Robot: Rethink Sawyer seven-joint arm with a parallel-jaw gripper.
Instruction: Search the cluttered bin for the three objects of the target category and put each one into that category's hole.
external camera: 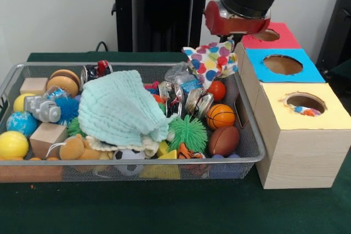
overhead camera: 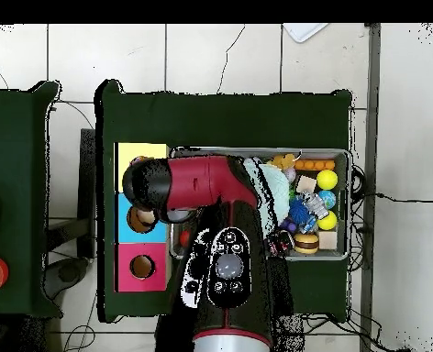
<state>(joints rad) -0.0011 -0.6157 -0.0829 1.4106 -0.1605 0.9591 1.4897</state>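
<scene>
My gripper [external camera: 226,41] hangs over the far right corner of the wire-mesh bin [external camera: 249,160], beside the blue-topped box. It is shut on a white fabric piece with coloured spots [external camera: 210,60], which dangles just above the bin's rim. The round hole [external camera: 305,102] in the yellow-topped box is at the near right, and a bit of spotted fabric [external camera: 305,111] shows inside it. No other spotted piece shows in the bin. In the overhead view the arm [overhead camera: 197,183] covers the gripper and part of the yellow top [overhead camera: 142,150].
A mint cloth [external camera: 118,108] lies heaped mid-bin over a cream cloth [external camera: 123,146], among balls, wooden blocks, cans and a green spiky ball [external camera: 188,132]. The blue-topped box's hole [external camera: 282,64] and the red-topped box's hole [external camera: 267,35] lie behind the yellow box.
</scene>
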